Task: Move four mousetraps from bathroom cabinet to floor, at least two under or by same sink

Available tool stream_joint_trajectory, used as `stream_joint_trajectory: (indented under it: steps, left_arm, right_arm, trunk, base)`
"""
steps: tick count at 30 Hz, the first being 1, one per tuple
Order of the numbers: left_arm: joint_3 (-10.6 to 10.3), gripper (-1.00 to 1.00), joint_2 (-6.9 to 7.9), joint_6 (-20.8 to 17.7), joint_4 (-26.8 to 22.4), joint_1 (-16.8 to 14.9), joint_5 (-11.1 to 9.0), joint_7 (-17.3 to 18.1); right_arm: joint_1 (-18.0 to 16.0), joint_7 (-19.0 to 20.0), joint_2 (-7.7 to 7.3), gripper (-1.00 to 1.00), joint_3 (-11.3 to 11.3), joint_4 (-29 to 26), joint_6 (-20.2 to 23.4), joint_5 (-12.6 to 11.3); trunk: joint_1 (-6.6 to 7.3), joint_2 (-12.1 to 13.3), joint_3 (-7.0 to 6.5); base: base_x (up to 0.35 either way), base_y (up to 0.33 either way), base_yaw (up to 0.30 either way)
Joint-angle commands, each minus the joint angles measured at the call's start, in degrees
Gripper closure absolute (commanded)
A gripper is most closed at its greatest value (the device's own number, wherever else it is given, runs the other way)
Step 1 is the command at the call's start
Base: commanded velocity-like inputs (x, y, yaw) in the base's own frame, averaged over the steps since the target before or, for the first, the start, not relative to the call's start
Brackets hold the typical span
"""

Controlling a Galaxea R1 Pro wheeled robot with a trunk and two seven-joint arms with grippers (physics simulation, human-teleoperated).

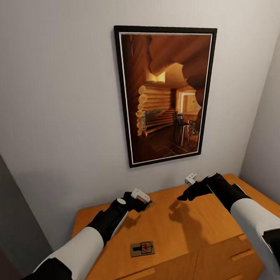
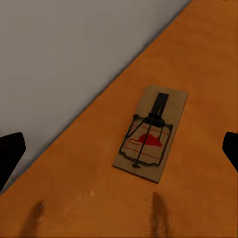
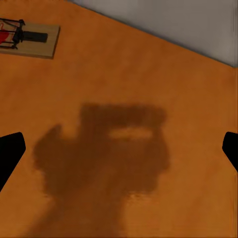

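Nearest, at the cabinet's (image 1: 179,220) front edge: drawer fronts with wooden bar handles (image 1: 136,276), seen from above. Just behind the edge, on the flat orange-brown top, one mousetrap (image 1: 143,248) lying flat, red bit up, well apart from both grippers.

Farther back, over the rear of the top near the wall: left gripper (image 1: 141,199) on its black-and-white arm, hovering above a second mousetrap (image 2: 150,132). Fingers (image 2: 10,154) spread wide at the two edges of the left wrist view, nothing between them but the trap lying flat below, black spring bar and red bit showing, close to the line where top meets wall. Two faint finger shadows on the wood beside it. In the head view, only a corner of this trap peeking out under the gripper.

To the right at similar depth: right gripper (image 1: 186,191), likewise spread and empty, poised above bare wood with its broad shadow under it. At the corner of the right wrist view, part of a trap (image 3: 29,37), off to one side.

Beyond, grey wall (image 1: 62,99) with a black-framed picture (image 1: 167,94) of a log-cabin interior hung above the cabinet.
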State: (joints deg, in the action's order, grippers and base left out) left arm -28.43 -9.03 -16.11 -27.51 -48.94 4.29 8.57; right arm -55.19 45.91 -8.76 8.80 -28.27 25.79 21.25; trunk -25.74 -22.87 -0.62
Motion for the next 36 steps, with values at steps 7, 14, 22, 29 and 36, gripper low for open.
stream_joint_trajectory:
  steps: [7, 14, 22, 29, 36]
  left_arm:
    - [-0.04, -1.0, -0.02, -0.29, -0.09, -0.01, 0.46, 0.21]
    - [-0.09, -1.0, -0.14, -0.25, -0.09, -0.01, 0.46, 0.2]
    - [-0.13, -1.0, -0.28, -0.24, -0.09, 0.0, 0.5, -0.01]
    - [-0.13, -1.0, -0.3, -0.24, -0.09, 0.0, 0.54, -0.05]
    - [-0.13, -1.0, -0.3, -0.24, -0.09, 0.01, 0.54, -0.05]
  right_arm:
    - [0.0, 0.27, -0.03, -1.0, 0.16, -0.12, 0.14, 0.37]
    - [0.0, 0.26, -0.03, -1.0, 0.16, -0.11, 0.14, 0.37]
    - [0.0, 0.26, -0.03, -1.0, 0.16, -0.11, 0.14, 0.37]
    - [0.0, 0.27, -0.03, -1.0, 0.16, -0.11, 0.14, 0.37]
    - [0.0, 0.28, -0.03, -1.0, 0.14, -0.05, 0.14, 0.37]
  trunk:
    - [-0.04, -0.05, 0.03]
    - [-0.04, -0.05, 0.03]
    - [-0.04, -0.05, 0.03]
    - [-0.04, -0.05, 0.03]
    - [-0.04, -0.05, 0.03]
  base:
    - [0.067, 0.0, 0.0]
    - [0.006, 0.0, 0.0]
    - [0.061, -0.045, 0.0]
    - [0.091, -0.081, 0.0]
    - [0.008, -0.007, 0.0]
